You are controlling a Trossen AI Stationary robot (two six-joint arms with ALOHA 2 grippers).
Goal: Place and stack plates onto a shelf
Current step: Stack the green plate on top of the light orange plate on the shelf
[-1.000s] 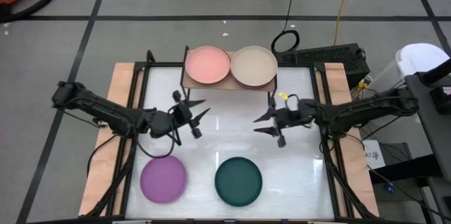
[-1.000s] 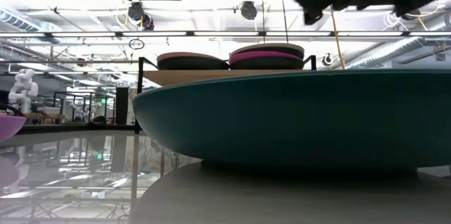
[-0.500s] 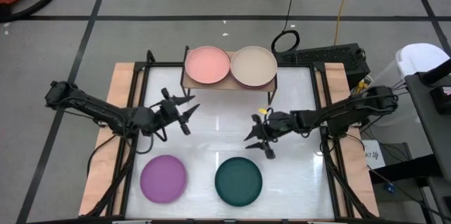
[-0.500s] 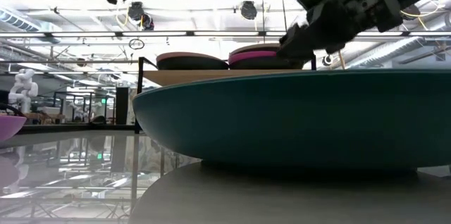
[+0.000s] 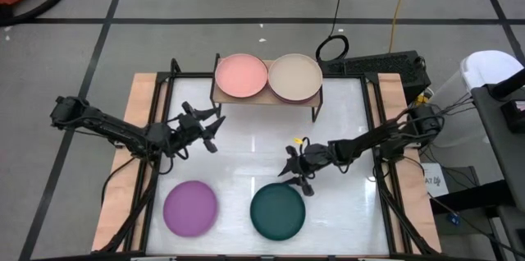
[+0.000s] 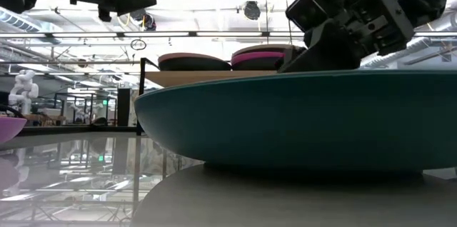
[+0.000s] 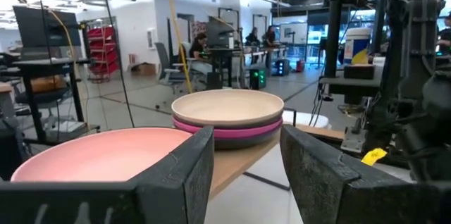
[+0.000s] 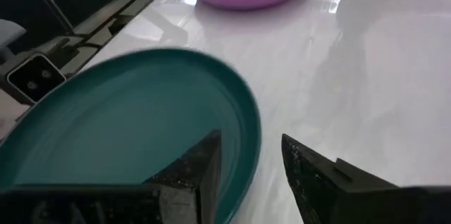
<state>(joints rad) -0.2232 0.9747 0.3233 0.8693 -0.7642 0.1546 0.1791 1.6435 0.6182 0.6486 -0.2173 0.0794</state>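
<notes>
We go left to right across the white desk in the high view. At 9 o'clock we see the left hand, raised off the desk, fingers spread to a moderate gap and gripping nothing; its wrist view looks between its two dark fingers toward the shelf. At 7 o'clock we see the purple plate lying flat on the desk by itself, well apart from both hands. At 12 o'clock we see the shelf, a wooden board on thin black legs, holding two stacks side by side, touching or nearly so. We see the salmon pink plate on top of the left stack; the low view shows a dark plate under it. We see the beige plate on top of the right stack, with a magenta plate right beneath it in the left wrist view. At 6 o'clock we see the teal-green plate flat on the desk, near the purple one but not touching it. We see the right hand low at the 12 o'clock rim of that teal-green plate, fingers parted to a narrow-to-medium gap, nothing between them; in its wrist view the plate edge sits just ahead of the fingers. We cannot tell whether the fingers touch the plate.
</notes>
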